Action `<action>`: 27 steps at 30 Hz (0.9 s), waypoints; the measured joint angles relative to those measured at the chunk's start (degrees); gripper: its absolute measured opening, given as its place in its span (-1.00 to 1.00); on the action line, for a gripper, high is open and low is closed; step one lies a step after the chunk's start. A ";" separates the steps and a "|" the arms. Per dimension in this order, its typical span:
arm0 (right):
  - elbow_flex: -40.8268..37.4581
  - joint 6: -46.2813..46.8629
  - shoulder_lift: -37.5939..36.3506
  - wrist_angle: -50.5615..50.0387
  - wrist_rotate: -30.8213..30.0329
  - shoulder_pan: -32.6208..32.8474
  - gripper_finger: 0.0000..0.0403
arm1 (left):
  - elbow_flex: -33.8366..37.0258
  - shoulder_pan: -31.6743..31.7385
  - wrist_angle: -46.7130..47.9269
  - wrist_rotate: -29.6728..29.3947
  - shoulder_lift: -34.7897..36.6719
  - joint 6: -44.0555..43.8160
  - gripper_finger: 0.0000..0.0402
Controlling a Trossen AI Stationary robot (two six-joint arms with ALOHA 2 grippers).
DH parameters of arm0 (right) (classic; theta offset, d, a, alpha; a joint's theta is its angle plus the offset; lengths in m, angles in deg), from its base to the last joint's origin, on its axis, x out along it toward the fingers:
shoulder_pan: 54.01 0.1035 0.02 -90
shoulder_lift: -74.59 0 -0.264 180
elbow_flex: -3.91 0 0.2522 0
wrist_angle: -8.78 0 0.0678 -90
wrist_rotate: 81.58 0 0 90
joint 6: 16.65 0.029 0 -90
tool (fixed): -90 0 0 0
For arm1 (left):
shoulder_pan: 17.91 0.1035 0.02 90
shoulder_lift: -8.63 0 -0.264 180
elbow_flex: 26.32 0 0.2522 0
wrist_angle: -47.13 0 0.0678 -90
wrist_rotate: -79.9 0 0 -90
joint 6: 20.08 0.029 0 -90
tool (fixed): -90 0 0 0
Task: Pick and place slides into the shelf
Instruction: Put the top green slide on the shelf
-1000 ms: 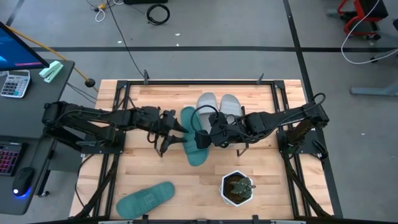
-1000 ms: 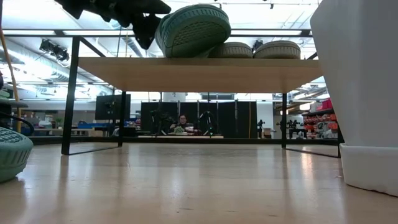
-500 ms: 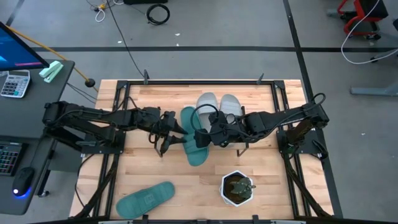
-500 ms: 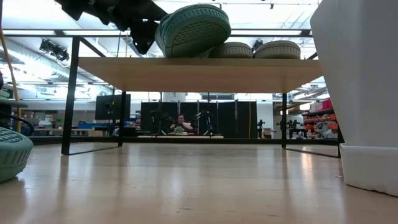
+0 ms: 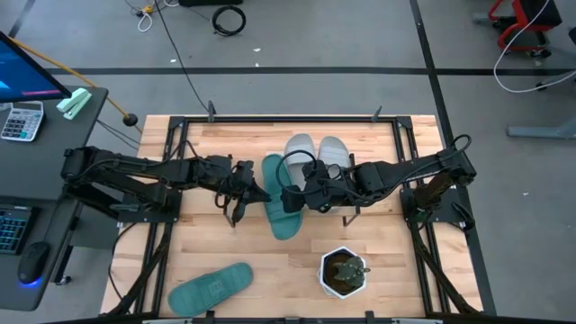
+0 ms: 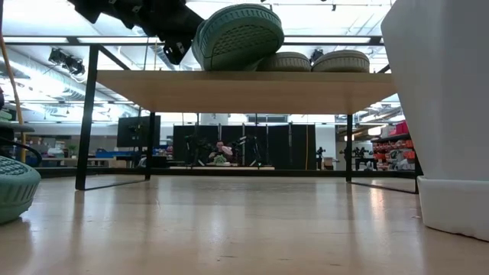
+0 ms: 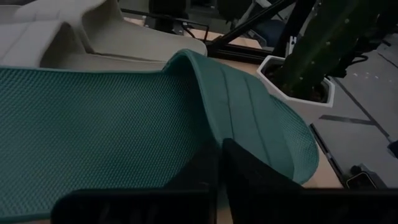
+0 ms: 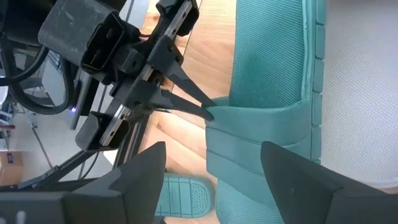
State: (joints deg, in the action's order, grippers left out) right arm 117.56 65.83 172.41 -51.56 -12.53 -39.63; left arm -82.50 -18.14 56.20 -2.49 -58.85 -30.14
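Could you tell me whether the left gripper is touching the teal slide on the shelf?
Touching: in the right wrist view the left gripper's shut tips press the teal slide's edge.

Teal slides: two, one on the shelf at, one on the tabletop at. Grey slides: two. Shelf: one. Potted plant: one. Robot arms: two.

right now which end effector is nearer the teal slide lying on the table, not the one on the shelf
Left. The left end effector sits up at the shelved teal slide, diagonally above the loose teal slide. The right end effector is beyond it, farther right.
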 joint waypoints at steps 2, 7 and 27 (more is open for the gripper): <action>0.00 -0.01 0.00 -0.03 0.00 0.00 0.32 | 0.00 0.00 0.00 -0.29 0.00 0.28 -0.93; 0.00 -0.02 0.00 -0.03 -0.02 0.00 0.31 | 0.00 0.02 0.41 -0.59 1.09 0.75 -0.96; 0.00 -0.13 0.04 0.32 -0.02 0.00 0.29 | 0.02 0.07 16.30 6.27 10.88 2.44 -0.96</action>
State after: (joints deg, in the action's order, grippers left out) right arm 117.56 65.70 172.45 -51.24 -12.55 -39.63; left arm -82.48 -18.08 72.50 3.78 -47.97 -27.70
